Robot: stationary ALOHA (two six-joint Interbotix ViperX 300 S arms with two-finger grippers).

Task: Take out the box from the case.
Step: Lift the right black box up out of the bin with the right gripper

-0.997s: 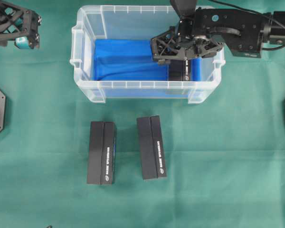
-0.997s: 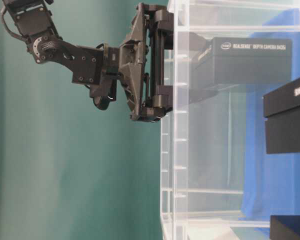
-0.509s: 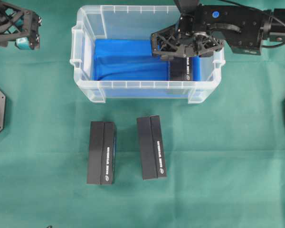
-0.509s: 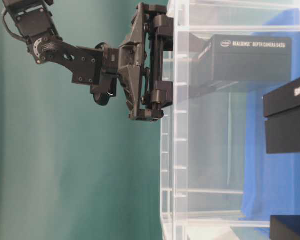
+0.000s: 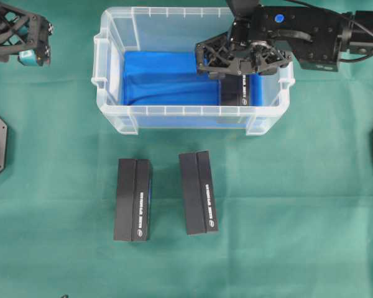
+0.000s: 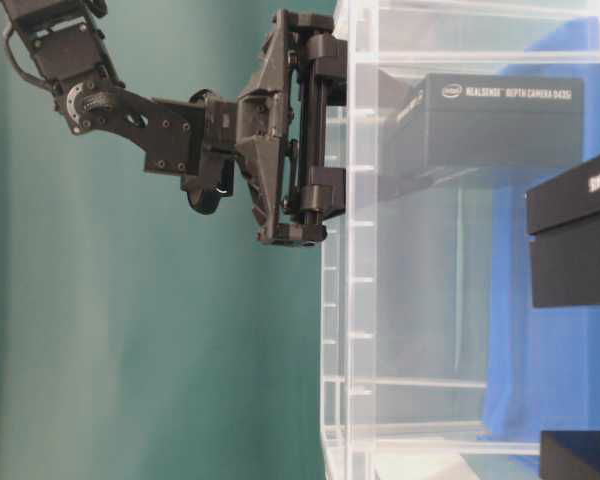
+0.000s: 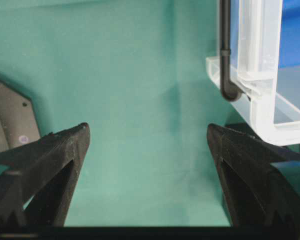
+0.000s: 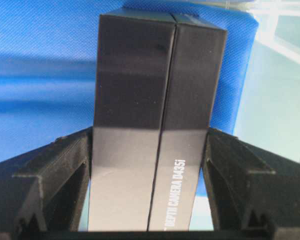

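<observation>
From overhead, my right end effector (image 5: 235, 69) reaches down into the right part of the case (image 5: 112, 118), a clear plastic tub on the green table (image 5: 286, 205), and sits over the black box (image 5: 239, 93) that lies on the blue cloth (image 5: 161, 77) lining the bottom. Two more black boxes, the left box (image 5: 133, 199) and the middle box (image 5: 198, 201), lie side by side on the table in front of the case, apart from each other. My left end effector (image 5: 26, 38) hangs at the far left of the table, well apart from the case. In the table-level view, my right end effector (image 6: 325, 145) is at the case wall (image 6: 340, 330), and through the clear plastic the box (image 6: 500, 125) shows its "RealSense Depth Camera D435i" print. Through my left wrist camera, the left fingers (image 7: 45, 165) stand wide apart with only green cloth between them, holding nothing; a corner of the case (image 7: 260, 105) is at the upper right. Through my right wrist camera, my fingers (image 8: 55, 175) press against both long sides of the box (image 8: 155, 135), clamped on it, with the blue cloth (image 8: 40, 75) beneath.
</observation>
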